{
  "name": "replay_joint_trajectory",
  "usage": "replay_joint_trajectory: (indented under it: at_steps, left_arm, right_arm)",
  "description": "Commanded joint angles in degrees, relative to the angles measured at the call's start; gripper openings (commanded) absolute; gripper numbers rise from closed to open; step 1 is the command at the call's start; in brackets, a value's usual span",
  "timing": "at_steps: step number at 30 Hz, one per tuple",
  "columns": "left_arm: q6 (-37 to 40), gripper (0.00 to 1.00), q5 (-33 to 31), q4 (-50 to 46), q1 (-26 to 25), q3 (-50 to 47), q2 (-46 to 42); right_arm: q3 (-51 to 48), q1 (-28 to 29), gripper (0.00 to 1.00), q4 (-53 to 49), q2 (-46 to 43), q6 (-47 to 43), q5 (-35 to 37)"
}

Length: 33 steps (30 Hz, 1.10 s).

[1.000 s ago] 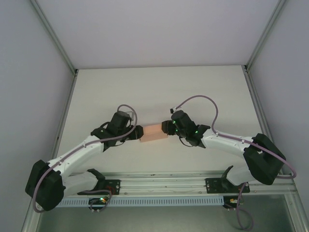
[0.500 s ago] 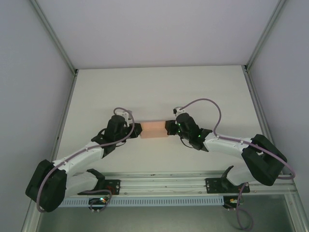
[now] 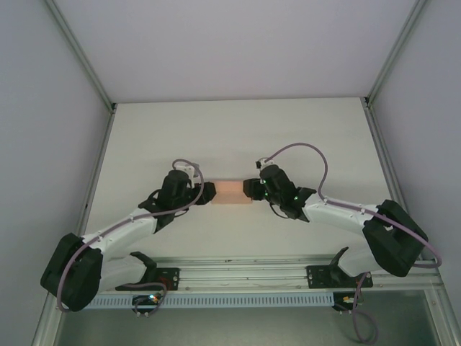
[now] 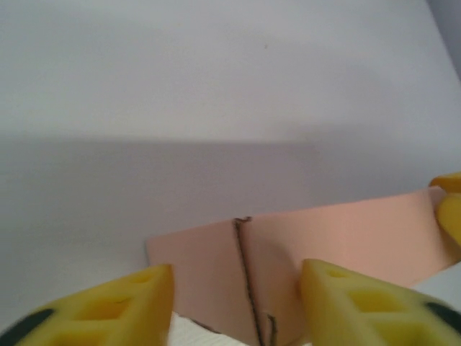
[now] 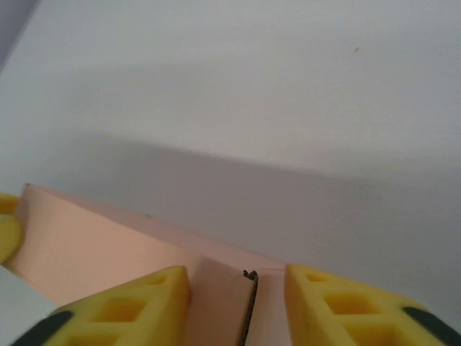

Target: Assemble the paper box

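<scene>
Where left claw points — paper box, pink.

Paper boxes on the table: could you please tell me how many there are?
1. The paper box lies mid-table between the left pincer and the right pincer, one at each end.

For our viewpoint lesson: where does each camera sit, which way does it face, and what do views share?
Top external: above, behind the bases, looking down on the white table; both arms, left gripper and right gripper flanking the salmon-pink card box.
Left wrist: wrist-mounted, faces the box's end; own yellow fingers below.
Right wrist: wrist-mounted, faces the opposite end; own yellow fingers below.
Shared: all show the box.
</scene>
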Motion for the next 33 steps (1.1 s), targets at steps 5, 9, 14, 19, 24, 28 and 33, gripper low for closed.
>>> replay_joint_trajectory:
  at_steps: [5, 9, 14, 19, 24, 28, 33]
  left_arm:
    - [6.5, 0.73, -1.2, -15.5, -0.8, 7.0, 1.5]
    - [8.2, 0.92, -0.3, -15.8, -0.8, 9.7, 0.8]
    - [9.2, 1.0, -0.2, -15.8, -0.9, 10.7, 0.1]
    - [8.4, 1.0, -2.4, -15.6, -0.2, 9.5, 2.2]
    - [6.4, 0.98, 1.7, -10.0, 2.1, 6.1, 3.4]
    - [6.8, 0.89, 3.4, -8.2, 2.2, 3.6, 4.5]
    - [6.1, 0.8, 5.5, -3.2, 2.3, -2.5, 5.0]
  right_arm:
    - [10.3, 0.8, 0.54, -16.3, 1.3, -4.3, 2.6]
    - [15.4, 0.1, 0.63, -20.2, 3.0, -8.0, 2.7]
    - [17.6, -0.7, 0.82, -20.5, 3.3, -24.3, -5.8]
    - [19.3, -1.5, 0.85, -22.7, 4.6, -27.9, -5.7]
    - [16.4, -2.6, 0.81, -19.9, 6.3, -25.3, -9.1]
    - [14.4, -2.7, 0.78, -18.9, 8.3, -23.3, -10.7]
    - [12.1, -2.7, 0.8, -16.0, 7.0, -27.5, -12.6]
